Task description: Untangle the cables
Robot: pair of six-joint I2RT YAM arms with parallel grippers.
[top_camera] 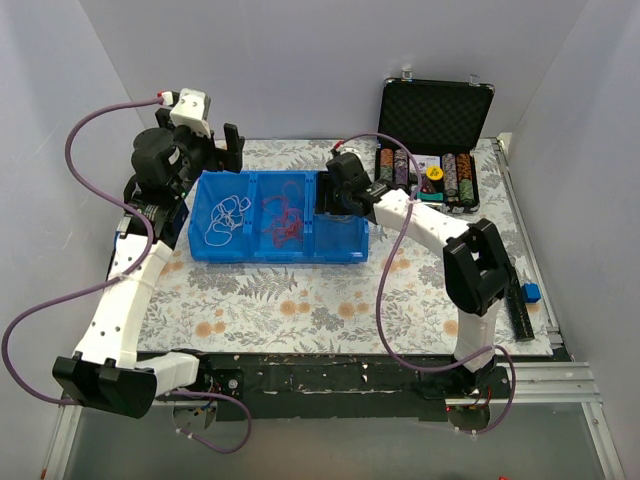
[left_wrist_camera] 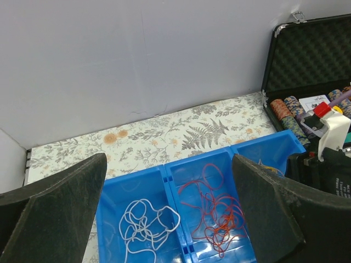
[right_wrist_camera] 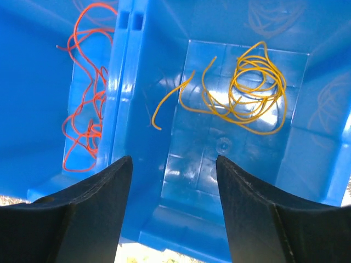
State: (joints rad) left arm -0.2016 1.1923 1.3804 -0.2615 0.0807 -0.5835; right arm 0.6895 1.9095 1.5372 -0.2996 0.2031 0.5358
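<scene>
Three cables lie apart in a blue three-compartment bin (top_camera: 280, 256). The white cable (top_camera: 228, 218) is in the left compartment and the red cable (top_camera: 282, 221) in the middle one. The orange-yellow cable (right_wrist_camera: 253, 87) lies loose on the floor of the right compartment. My right gripper (right_wrist_camera: 173, 161) is open and empty, just above that compartment's near end and short of the cable; it shows from above too (top_camera: 335, 200). My left gripper (left_wrist_camera: 169, 164) is open and empty, held high in front of the back wall, looking down on the white cable (left_wrist_camera: 145, 224) and the red cable (left_wrist_camera: 216, 211).
An open black case (top_camera: 436, 105) with rows of poker chips (top_camera: 440, 175) stands at the back right, close behind my right arm. A small blue block (top_camera: 531, 293) lies by the right table edge. Grey walls enclose the floral tablecloth on three sides.
</scene>
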